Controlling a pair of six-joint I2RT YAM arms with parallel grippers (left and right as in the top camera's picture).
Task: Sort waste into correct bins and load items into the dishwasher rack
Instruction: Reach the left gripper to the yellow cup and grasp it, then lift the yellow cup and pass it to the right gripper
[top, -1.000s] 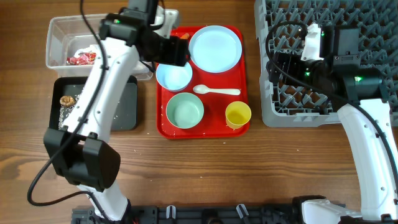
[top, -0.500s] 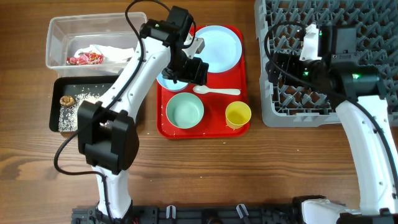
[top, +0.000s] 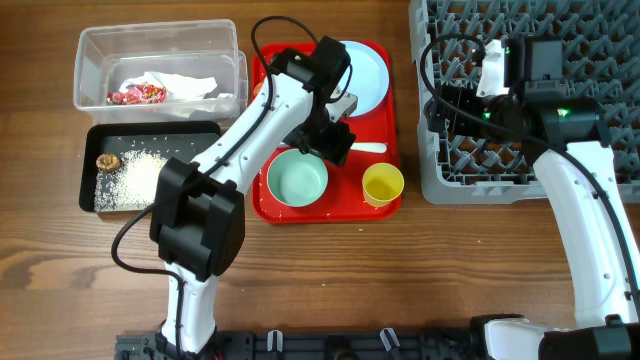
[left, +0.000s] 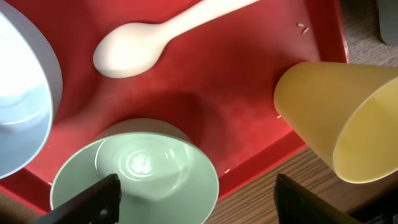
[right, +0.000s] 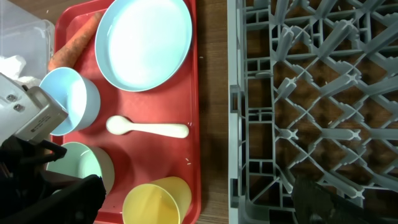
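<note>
Hovering low over the red tray (top: 345, 196), the left gripper (left: 202, 208) hangs with fingers spread and empty, straddling the mint-green bowl (left: 134, 174) and yellow cup (left: 336, 118), probably lining up a pick for the dishwasher rack (top: 600, 40). The white plastic spoon (right: 146, 128) lies flat on the tray between the bowls and the pale blue plate (right: 146, 40). Its long axis runs across the tray, scoop toward the light blue bowl (right: 68, 99), handle toward the rack. The right gripper (right: 194, 202) hangs over the rack's tray-side edge, fingers apart, holding nothing. The carrot (right: 71, 43) lies on the tray beside the plate, not yet binned.
</note>
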